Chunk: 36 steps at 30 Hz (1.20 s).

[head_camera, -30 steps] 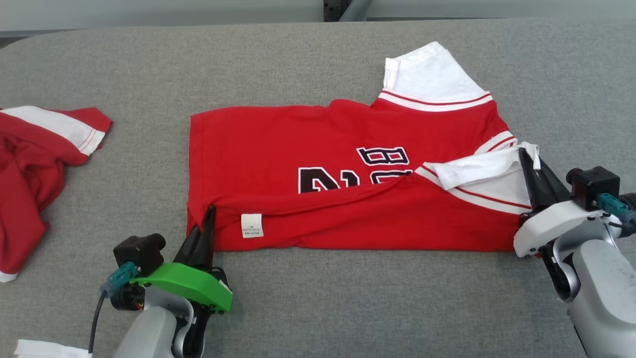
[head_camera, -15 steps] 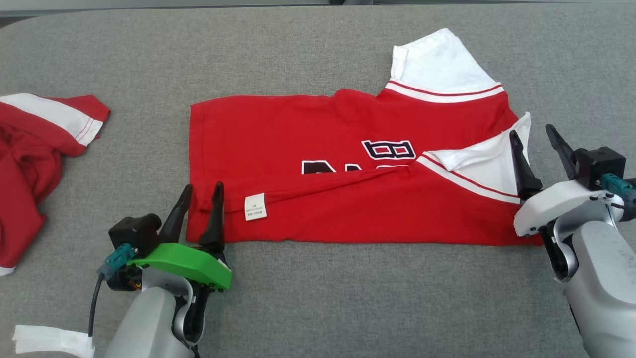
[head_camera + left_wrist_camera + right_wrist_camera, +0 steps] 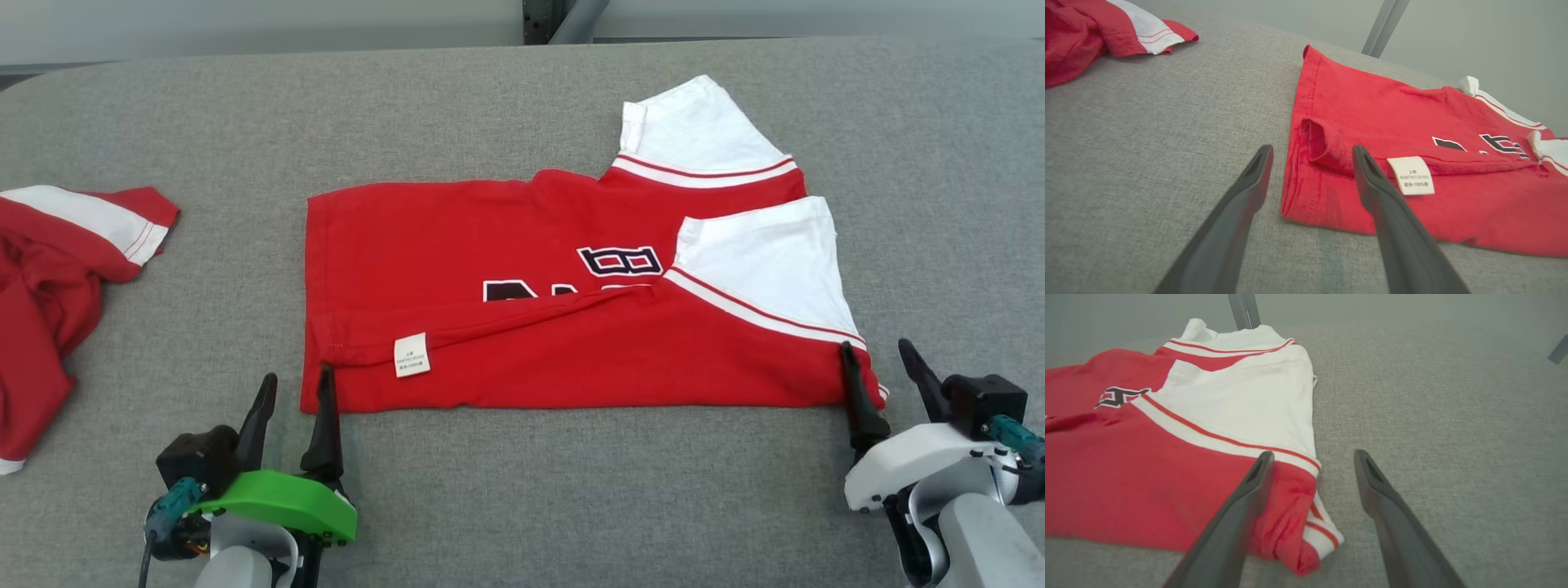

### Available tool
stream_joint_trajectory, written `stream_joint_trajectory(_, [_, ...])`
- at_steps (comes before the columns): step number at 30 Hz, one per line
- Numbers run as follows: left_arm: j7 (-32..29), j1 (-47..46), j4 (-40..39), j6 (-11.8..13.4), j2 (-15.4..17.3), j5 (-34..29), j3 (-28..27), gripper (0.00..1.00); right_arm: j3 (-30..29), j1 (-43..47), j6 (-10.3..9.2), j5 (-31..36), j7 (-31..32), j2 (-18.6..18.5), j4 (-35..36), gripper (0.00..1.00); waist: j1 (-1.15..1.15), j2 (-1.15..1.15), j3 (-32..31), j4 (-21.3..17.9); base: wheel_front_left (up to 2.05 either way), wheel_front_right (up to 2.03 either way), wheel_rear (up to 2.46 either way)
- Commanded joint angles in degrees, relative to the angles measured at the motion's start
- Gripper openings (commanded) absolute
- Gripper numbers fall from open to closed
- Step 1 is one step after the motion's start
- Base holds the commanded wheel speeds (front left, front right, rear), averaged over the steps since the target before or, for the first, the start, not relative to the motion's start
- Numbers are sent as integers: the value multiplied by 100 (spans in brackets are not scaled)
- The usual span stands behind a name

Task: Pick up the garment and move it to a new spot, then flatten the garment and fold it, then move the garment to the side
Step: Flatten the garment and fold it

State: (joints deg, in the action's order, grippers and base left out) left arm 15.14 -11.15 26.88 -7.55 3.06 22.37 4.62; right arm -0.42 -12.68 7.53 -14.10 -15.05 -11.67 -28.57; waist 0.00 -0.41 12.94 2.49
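At centre frame of the head view, the garment (image 3: 522,327), a red jersey with white sleeves, lies flat on the grey padded table (image 3: 490,98); its near edge is folded up over the chest lettering, leaving the care label (image 3: 411,354) exposed at lower left and one white sleeve (image 3: 767,261) laid inward at right; the other sleeve (image 3: 694,122) juts toward the upper right. At lower left, the left gripper (image 3: 295,377) straddles the jersey's near corner with fingers spread, grasping nothing; at lower right, the right gripper (image 3: 878,351) stands likewise parted at the opposite corner, one finger at the cloth's edge, the other over bare table. Their placement at the two ends of the fold line suggests that the fold was set down evenly; further folding and the move aside appear outstanding. The table alone bears goods: this jersey, and a crumpled second garment (image 3: 49,269) at far left.
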Motion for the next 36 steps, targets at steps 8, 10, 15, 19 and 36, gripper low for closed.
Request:
stream_joint_trajectory(8, [-1,98,-6,13,-8,47,157,100,89,82,-8,-363,-17,83,-385,100,0,41,-55,-20,0,0,0])
stream_joint_trajectory(10, [0,82,-4,13,-8,45,188,100,112,69,-8,-392,-17,83,-476,100,0,41,-54,-2,0,0,0])
stream_joint_trajectory(15, [-1,49,5,13,-10,55,223,100,265,9,-8,-489,4,58,-929,34,0,41,-52,77,0,0,0])
stream_joint_trajectory(19, [-1,94,26,13,-10,48,187,100,313,20,-10,-559,5,25,-1034,0,0,41,-70,101,0,0,0])
stream_joint_trajectory(36, [0,-163,529,13,-9,150,92,100,314,-110,-9,-474,-9,-56,-228,0,0,41,114,-82,0,0,0])
